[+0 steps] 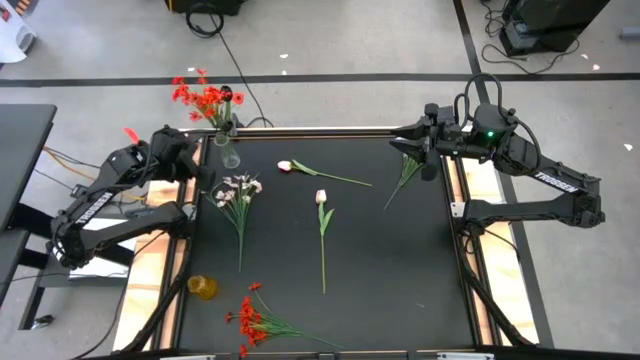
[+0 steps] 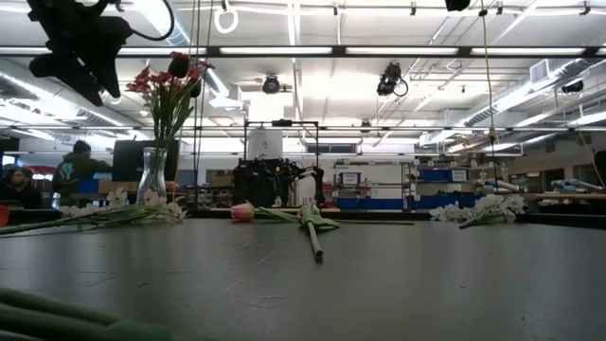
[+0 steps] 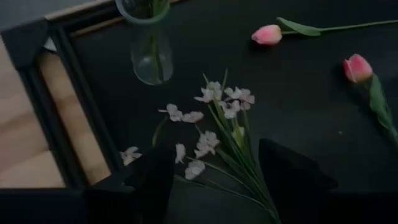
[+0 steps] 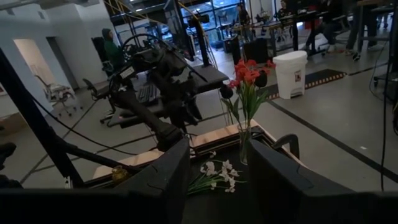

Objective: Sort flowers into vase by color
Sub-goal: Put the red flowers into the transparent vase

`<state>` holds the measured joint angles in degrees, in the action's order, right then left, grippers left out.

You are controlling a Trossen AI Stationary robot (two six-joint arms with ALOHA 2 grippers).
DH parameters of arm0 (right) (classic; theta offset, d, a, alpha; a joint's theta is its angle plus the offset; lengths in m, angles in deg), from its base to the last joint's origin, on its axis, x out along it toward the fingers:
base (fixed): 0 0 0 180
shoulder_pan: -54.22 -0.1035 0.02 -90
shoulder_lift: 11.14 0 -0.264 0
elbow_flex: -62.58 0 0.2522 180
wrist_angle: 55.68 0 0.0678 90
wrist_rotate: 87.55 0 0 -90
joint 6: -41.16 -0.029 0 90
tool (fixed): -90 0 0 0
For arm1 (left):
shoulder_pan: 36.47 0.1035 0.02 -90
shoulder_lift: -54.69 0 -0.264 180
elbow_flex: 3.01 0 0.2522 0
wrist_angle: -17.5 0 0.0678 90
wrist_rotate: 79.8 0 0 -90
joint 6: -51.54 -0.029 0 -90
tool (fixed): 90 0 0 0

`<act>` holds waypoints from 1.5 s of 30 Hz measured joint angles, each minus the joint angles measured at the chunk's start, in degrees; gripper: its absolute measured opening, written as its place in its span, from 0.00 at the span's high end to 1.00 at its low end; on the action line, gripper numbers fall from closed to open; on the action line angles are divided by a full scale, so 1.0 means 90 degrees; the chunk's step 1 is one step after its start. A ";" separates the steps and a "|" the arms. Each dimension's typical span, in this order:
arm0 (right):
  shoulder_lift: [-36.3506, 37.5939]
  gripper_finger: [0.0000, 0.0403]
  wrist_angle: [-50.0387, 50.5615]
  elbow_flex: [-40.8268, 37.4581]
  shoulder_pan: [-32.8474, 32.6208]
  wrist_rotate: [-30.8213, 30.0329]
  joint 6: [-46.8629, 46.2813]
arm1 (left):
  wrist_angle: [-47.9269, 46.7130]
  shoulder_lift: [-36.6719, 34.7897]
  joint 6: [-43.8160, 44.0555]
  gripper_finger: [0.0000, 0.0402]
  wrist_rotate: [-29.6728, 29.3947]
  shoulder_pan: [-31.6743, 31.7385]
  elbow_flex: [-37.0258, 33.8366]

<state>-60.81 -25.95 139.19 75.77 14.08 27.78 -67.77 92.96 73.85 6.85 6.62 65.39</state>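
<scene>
- One glass vase at the worktop's far-left corner already holds a red spray; the sorting job looks only partly done.
- Left hand hovers over the white spray, which lies on the worktop just near of the vase; its fingers stand apart on either side of the stems and grip nothing.
- Judged from that pose, the step in hand is picking up the white spray: the next move calls for lowering onto the thin stems and closing squarely on them.
- Two pink tulips lie mid-worktop, one sideways towards the far edge, the other with its stem running to the near side.
- Second red spray waits at the near edge, beside a small yellow vessel.
- Another white spray lies far right, below the right hand.
- Right hand is parked at the far-right corner, fingers partly open and empty.
</scene>
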 joint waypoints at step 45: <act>-0.1794 0.58 -0.0975 0.0005 -0.0827 -0.0372 -0.2318 | 0.4312 0.1526 0.5110 0.65 0.0617 -0.6133 -0.1875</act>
<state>-76.96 -34.73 139.23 68.33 10.73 6.92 -28.96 106.69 119.84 12.40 -48.58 48.51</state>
